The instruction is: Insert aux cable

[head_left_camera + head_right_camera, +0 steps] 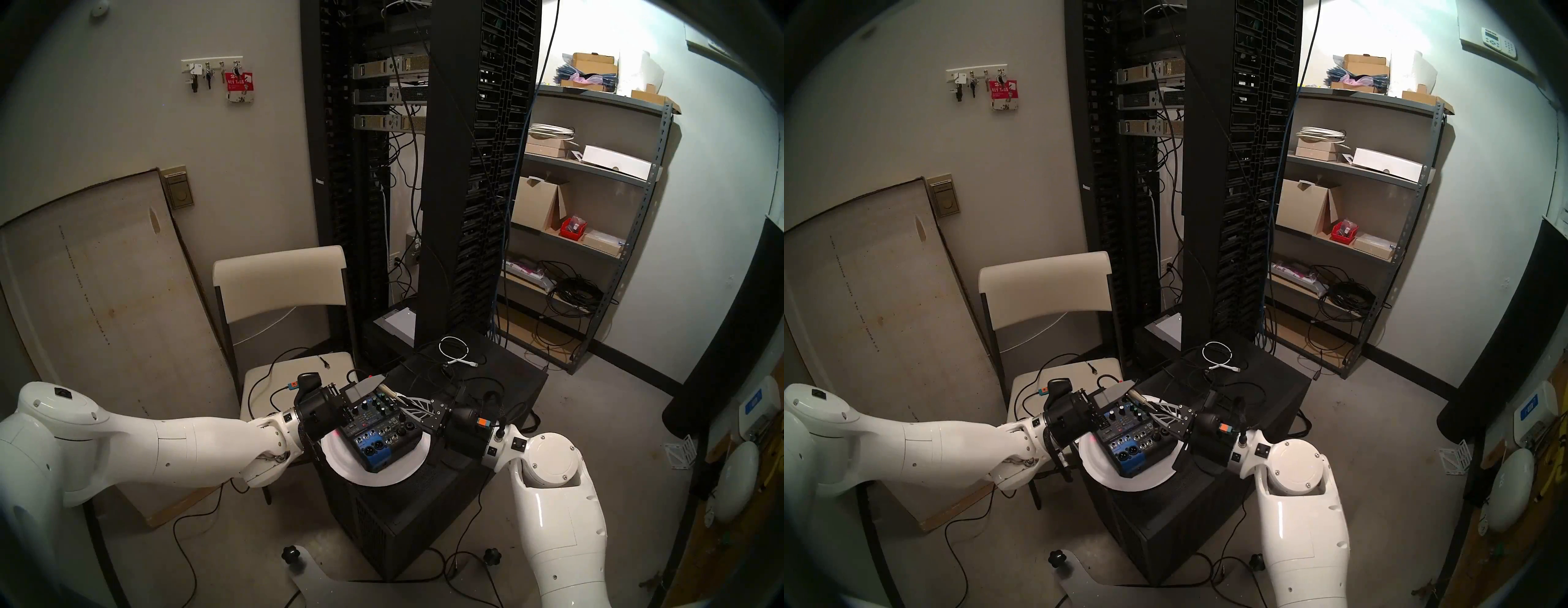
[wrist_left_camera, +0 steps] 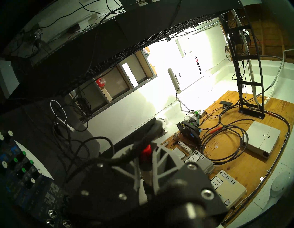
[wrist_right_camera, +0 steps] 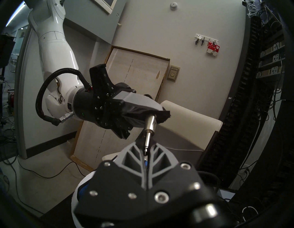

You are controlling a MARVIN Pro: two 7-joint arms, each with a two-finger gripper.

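Observation:
My left gripper (image 1: 375, 382) is shut on the aux cable's silver metal plug, whose red band (image 2: 146, 150) shows between the fingers in the left wrist view. The silver jack tip (image 3: 149, 125) sticks out sideways towards my right gripper (image 3: 146, 148). The right gripper's fingers are closed together, and the jack's point sits in the notch between their tips; I cannot tell if it is pinched. Both grippers hover over the far edge of a black and blue audio mixer (image 1: 377, 433), which lies on a white plate (image 1: 339, 458). The mixer's round sockets (image 2: 52, 213) are open.
The plate stands on a black cabinet (image 1: 500, 382) strewn with loose black cables and a white coiled cable (image 1: 454, 348). A cream folding chair (image 1: 288, 288) stands at the left, a tall server rack (image 1: 445, 170) behind, and metal shelves (image 1: 594, 178) at the right.

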